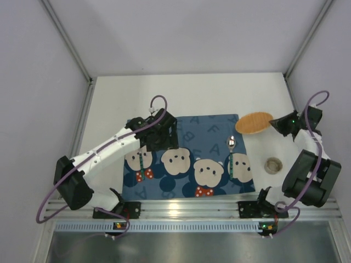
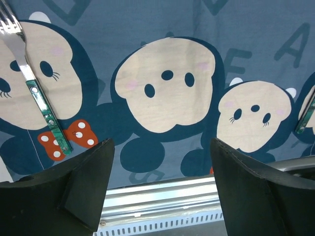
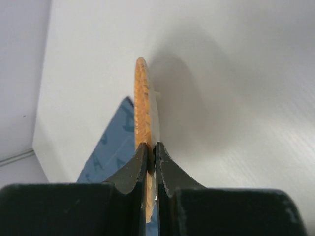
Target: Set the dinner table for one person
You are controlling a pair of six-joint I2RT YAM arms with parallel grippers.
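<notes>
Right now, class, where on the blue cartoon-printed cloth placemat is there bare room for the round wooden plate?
Free: the middle of the blue cloth placemat, between the green-handled metal fork and green-handled metal spoon. Crowded: its far-left corner under the left gripper.

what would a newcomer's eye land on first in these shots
The blue placemat printed with cartoon mouse faces, spread at the near middle of the white dinner table, grabs the eye first. Next is the round wooden plate by the mat's far right corner, pinched at its rim in the right claw. A fork lies on the mat's left side and a spoon on its right.
</notes>
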